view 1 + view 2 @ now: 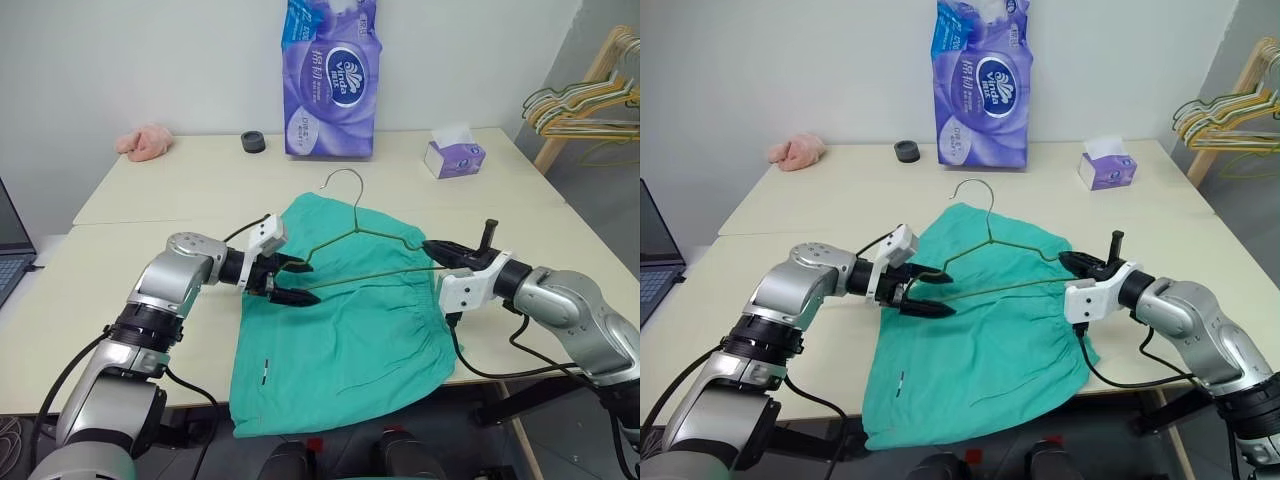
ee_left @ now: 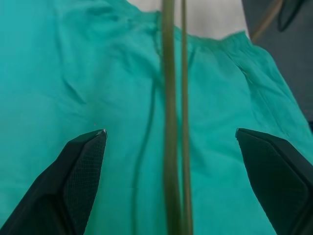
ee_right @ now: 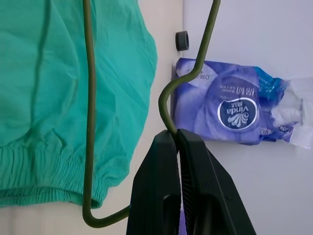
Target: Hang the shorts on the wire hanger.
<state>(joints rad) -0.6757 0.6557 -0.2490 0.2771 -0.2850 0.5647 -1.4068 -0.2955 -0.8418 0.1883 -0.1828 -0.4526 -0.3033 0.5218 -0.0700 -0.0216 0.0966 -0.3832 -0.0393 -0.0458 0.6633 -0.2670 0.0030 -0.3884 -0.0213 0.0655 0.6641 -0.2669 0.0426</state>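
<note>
The shorts (image 1: 345, 325) lie spread flat on the near edge of the table (image 1: 180, 190). Above the shorts, the wire hanger (image 1: 370, 248) is held up, hook toward the purple tissue pack (image 1: 330, 75). The right gripper (image 1: 436, 248) is clamped tight on the hanger's right end. The left gripper (image 1: 290, 282), jaws spread wide and holding nothing, straddles the hanger's left end over the shorts.

place: looks like a lab or office test room, not somebody's home
walls: bare white wall (image 1: 150, 60)
furniture: plain pale work tables (image 1: 200, 180) pushed together
extras: laptop (image 1: 12, 250) at the edge, wooden rack of spare hangers (image 1: 585, 95) in the corner
</note>
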